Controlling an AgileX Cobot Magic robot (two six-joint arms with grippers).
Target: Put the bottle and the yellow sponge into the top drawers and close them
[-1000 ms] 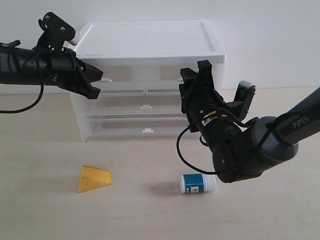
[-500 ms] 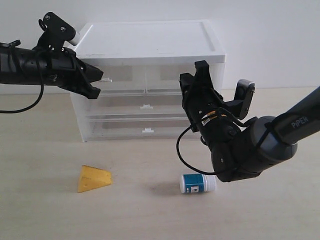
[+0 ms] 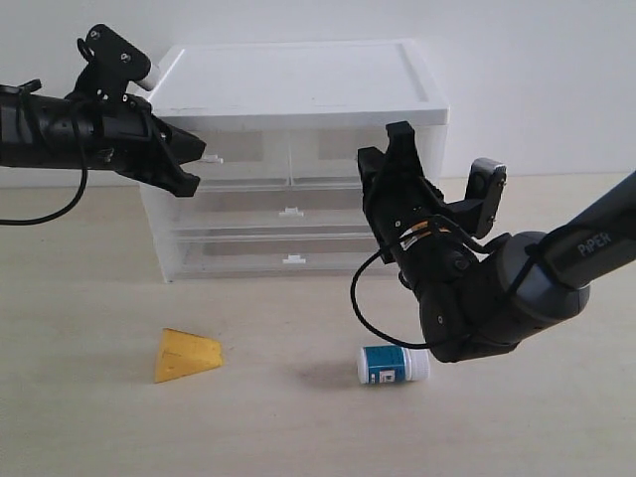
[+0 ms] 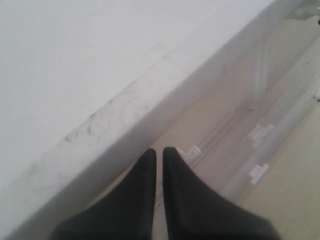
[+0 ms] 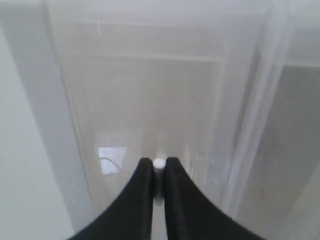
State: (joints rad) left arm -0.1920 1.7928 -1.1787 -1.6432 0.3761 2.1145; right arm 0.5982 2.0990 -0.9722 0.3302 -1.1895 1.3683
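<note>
Opening the top drawers (image 3: 248, 149) at the bench's (image 3: 79, 427) far edge is judged in hand. The right tool (image 5: 159, 161) is clamped on a tab handle (image 5: 159, 163); the left tool (image 4: 158, 150) is closed beside the other handle (image 4: 192, 150). Outward pulls are needed. The bottle (image 3: 393, 365) and yellow sponge (image 3: 186, 355) are seen near the front edge.

Desk front: the bare desk (image 3: 288, 437) lies open between the yellow sponge (image 3: 186, 356) and the bottle (image 3: 393, 364), which are well apart.
Above the bottle: the right arm (image 3: 487, 298) hangs close over it and crowds the way down.
Top drawers (image 3: 260, 147): both fronts are flush with the cabinet. The left fingers (image 4: 145, 170), nearly together, sit just beside one tab (image 4: 192, 150). The right fingers (image 5: 142, 180) pinch the other tab (image 5: 159, 162).
Cabinet top (image 3: 298, 75): unobstructed.
</note>
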